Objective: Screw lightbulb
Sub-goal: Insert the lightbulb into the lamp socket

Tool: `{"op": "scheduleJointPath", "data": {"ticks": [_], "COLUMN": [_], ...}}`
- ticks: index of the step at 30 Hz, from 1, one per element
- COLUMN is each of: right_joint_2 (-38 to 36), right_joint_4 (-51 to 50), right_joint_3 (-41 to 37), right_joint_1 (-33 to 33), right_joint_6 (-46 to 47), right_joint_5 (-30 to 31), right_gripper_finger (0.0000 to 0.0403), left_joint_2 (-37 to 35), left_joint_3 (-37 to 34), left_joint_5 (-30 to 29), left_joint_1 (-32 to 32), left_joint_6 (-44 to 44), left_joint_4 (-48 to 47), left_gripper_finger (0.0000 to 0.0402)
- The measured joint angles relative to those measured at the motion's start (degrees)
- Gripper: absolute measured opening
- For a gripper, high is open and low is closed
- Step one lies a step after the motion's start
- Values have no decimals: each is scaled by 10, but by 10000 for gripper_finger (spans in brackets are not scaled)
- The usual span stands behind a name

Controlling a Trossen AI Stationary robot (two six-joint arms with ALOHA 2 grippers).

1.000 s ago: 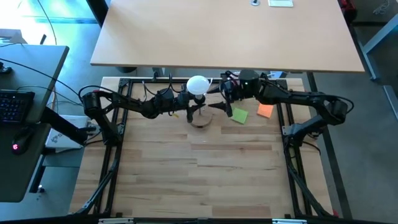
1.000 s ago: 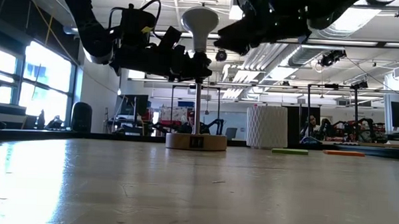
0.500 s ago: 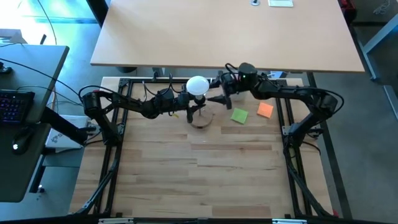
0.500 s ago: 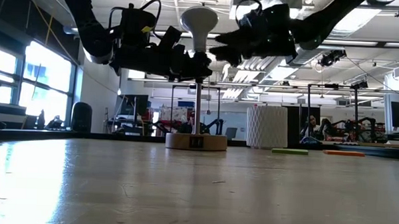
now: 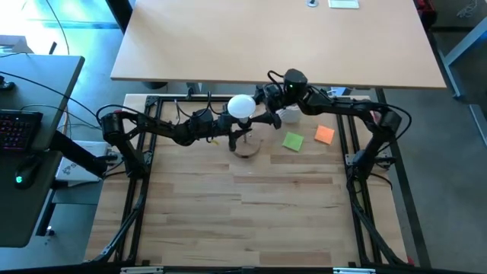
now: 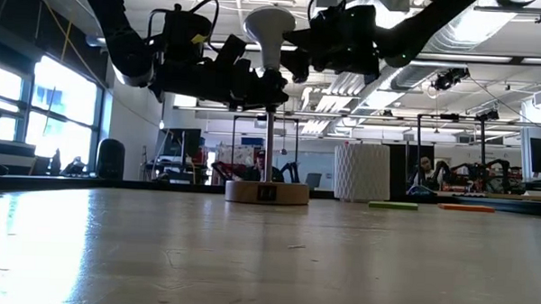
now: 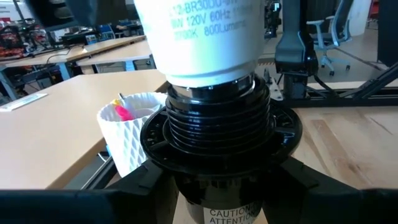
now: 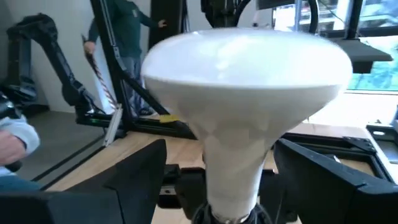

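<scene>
Your left gripper (image 5: pixel 232 129) clenched the black threaded socket (image 7: pixel 214 134); your right gripper (image 5: pixel 262 116), fingers spread, flanked the white frosted lightbulb (image 8: pixel 245 93).

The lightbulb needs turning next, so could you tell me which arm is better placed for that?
Probably the right: the right gripper is open with its fingers either side of the lightbulb, while the left gripper steadies the black socket.

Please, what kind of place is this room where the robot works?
Probably a robotics lab or workshop. Behind the wooden worktable the low view shows an open hall with other robot arms on stands, and a desk with a keyboard stands beside the rig.
</scene>
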Motion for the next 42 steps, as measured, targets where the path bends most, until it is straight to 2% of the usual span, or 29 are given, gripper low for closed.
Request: {"op": "scheduleJointPath", "data": {"ticks": [9, 22, 30, 37, 42], "right_joint_2": [48, 156, 173, 168, 170], "right_joint_4": [-5, -5, -8, -21, -32], "right_joint_3": [54, 179, 210, 215, 215], "right_joint_1": [-2, -8, -12, -18, -13], "right_joint_6": [9, 80, 61, 35, 30], "right_joint_5": [-65, -244, -313, -333, -308], "right_gripper_finger": [295, 293, 238, 186, 168], "left_joint_2": [0, 0, 0, 0, 0], "left_joint_3": [0, 0, 1, 0, 0], "left_joint_5": [-1, -1, 2, 1, 0], "left_joint_1": [-1, -1, -2, -1, -1], "left_joint_6": [0, 3, 12, 5, 5], "left_joint_4": [-1, -2, -1, -3, -2], "left_gripper_finger": [168, 168, 168, 168, 168]}}
